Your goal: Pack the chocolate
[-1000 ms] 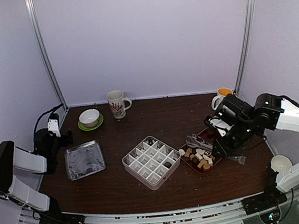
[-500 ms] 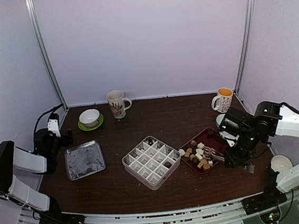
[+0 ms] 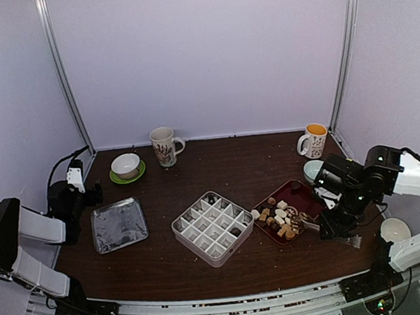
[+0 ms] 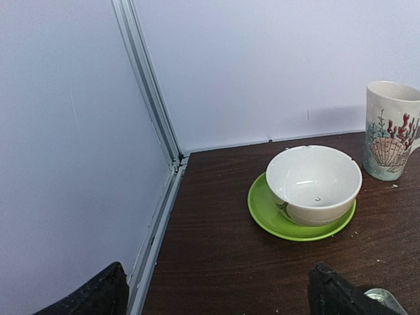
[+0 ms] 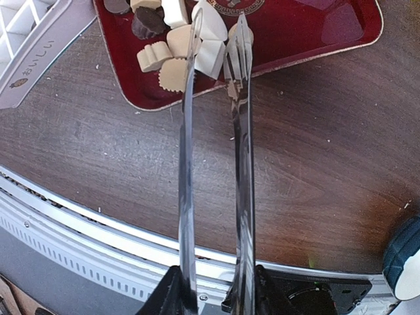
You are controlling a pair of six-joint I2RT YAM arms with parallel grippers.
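Steel tongs [image 5: 186, 164] are sitting clenched in your right claw [image 5: 213, 298], at 4 o'clock on the tabletop [image 3: 255, 160], near its edge. Their two blades are reaching toward 10 o'clock and ending over the near corner of the red tray [image 3: 304, 194]. In the wrist view the tips are standing slightly apart on either side of a white piece; you cannot tell whether they are touching it.

The chocolate [image 3: 279, 218] is lying mostly on the red tray's 9 o'clock half, a loose pile of dark, tan and white bits. One pale piece is sitting just off it, between the red tray and the grid box [image 3: 213, 228]. Two dark pieces are sitting in the grid box: one in the cell at its 12 o'clock corner, one in a cell on its 4 o'clock side.

Your left claw [image 4: 216, 298] is hanging released at 9 o'clock, fingers wide apart, facing a white bowl [image 4: 314, 184] on a green saucer [image 4: 262, 210]. A shell-printed mug [image 4: 391, 130] is standing at 3 o'clock of the bowl. A silver tray [image 3: 118, 224] is lying at 9 o'clock of the grid box.
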